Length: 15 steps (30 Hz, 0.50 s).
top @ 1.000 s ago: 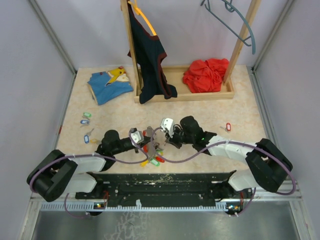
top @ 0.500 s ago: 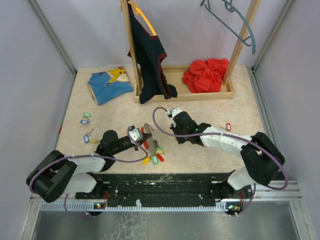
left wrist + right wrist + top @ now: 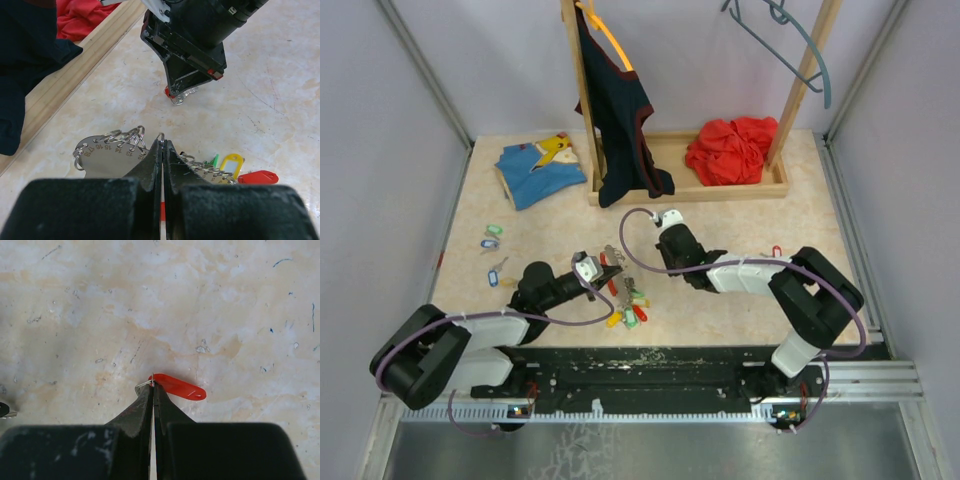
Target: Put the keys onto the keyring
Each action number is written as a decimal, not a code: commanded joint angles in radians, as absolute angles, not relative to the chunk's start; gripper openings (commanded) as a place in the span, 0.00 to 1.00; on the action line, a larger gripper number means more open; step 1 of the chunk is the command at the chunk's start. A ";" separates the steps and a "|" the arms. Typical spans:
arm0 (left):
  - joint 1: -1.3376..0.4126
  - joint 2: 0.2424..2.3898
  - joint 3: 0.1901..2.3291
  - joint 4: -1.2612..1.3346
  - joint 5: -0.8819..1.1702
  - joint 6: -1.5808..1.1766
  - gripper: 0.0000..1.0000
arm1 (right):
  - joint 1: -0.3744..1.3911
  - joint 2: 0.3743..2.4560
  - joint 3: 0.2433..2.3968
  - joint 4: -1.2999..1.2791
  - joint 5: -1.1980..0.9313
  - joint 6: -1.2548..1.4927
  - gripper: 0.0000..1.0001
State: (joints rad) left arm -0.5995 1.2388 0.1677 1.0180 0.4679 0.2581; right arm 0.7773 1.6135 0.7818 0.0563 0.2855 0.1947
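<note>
Keyring (image 3: 618,268) in the middle, seen from above: it sits with its coloured tags at the tips of the left gripper (image 3: 595,272). The right gripper (image 3: 665,255) is just to the right of it, about level with it. Loose keys (image 3: 492,238) lie well off to the left.

Left wrist now: the fingers are pressed together, clamped on a split ring in front of the keyring's numbered metal plate, with the ring poking up at the tips. Ahead and slightly right, the right gripper points down at a red-tagged key (image 3: 176,95) by the tabletop.

Right wrist: the jaws are together, pinching that key's small wire loop, and the red tag stretches off to the right. We judge the right arm, nearer, sets it down on the table and lets go of it.
</note>
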 commanded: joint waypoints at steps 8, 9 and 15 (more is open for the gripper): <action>-0.593 1.220 0.153 1.095 0.479 0.243 0.00 | 0.769 1.572 0.712 0.216 0.202 0.158 0.15; -0.593 1.220 0.152 1.097 0.480 0.242 0.00 | 0.767 1.554 0.707 0.225 0.180 0.141 0.19; -0.592 1.225 0.150 1.104 0.489 0.237 0.00 | 0.757 1.442 0.638 0.372 -0.114 -0.003 0.30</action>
State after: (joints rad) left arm -0.5983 1.2377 0.1581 1.0359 0.4706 0.2569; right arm 0.7670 1.5379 0.6647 0.2005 0.1181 0.1112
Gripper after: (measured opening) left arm 0.006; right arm 0.288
